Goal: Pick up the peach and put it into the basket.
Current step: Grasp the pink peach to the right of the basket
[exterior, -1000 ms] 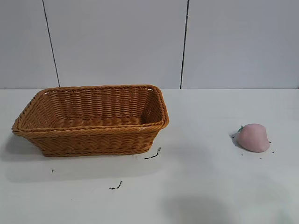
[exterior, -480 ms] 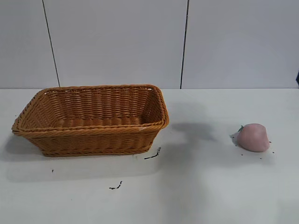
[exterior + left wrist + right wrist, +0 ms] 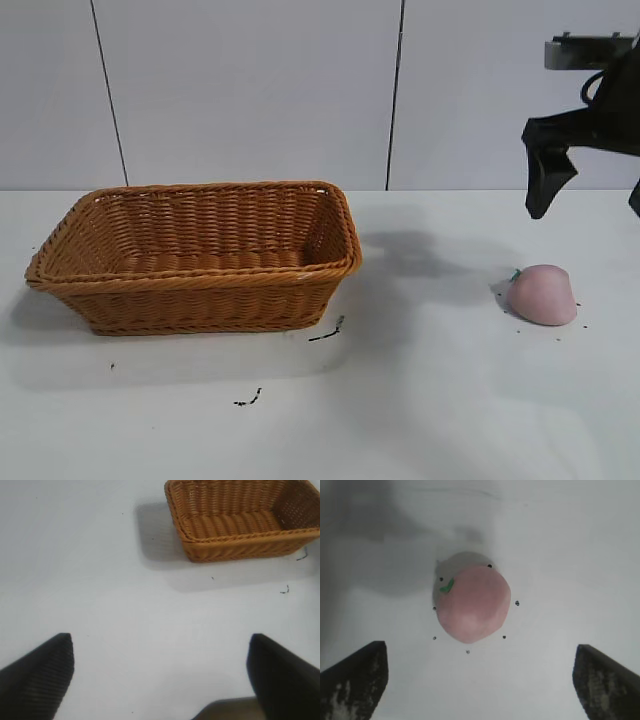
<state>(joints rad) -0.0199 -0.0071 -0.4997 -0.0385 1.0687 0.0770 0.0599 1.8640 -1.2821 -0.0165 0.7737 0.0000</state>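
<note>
Far to the left of the right end effector (image 3: 590, 205), the large orange-brown woven wicker basket (image 3: 200, 255) is sitting empty on the white counter (image 3: 420, 400). Below the wide-open end effector, the small pale-pink rounded peach (image 3: 541, 295) is lying ungrasped; picking and placing are both remaining.

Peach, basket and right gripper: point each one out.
peach (image 3: 541, 295), exterior view, middle of its pink body.
basket (image 3: 200, 281), exterior view, near woven wall.
right gripper (image 3: 480, 680), right wrist view, midway between its open fingertips, above the table.
</note>
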